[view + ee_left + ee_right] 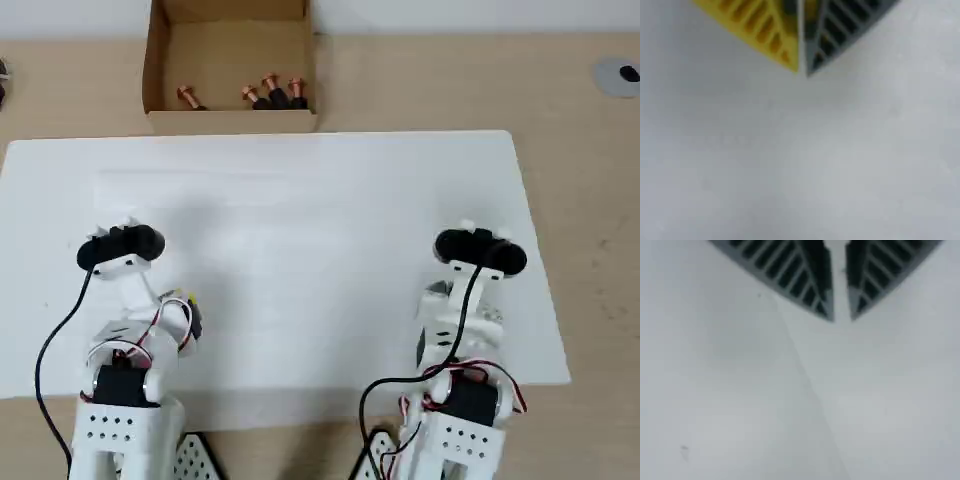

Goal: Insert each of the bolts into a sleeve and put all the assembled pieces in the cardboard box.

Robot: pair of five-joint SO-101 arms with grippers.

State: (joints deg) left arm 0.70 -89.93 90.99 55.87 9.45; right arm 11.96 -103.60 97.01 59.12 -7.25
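Observation:
The cardboard box (228, 120) stands at the far edge of the table, past the white mat. Inside it, along its near wall, lie several assembled pieces (272, 92): copper-coloured bolts in black sleeves, one (188, 97) apart from the rest. My left gripper (802, 70) has a yellow finger (765, 35) and a grey one pressed together, empty, just above the mat. My right gripper (842, 316) has two grey fingers (800, 280) nearly touching, with nothing between them. Both arms sit folded back at the near side, the left arm (120, 248) and the right arm (480, 250), far from the box.
A white mat (300, 250) covers the middle of the wooden table (580, 180). A grey round fitting (617, 76) sits at the far right corner. Black cables run from both arm bases at the near edge.

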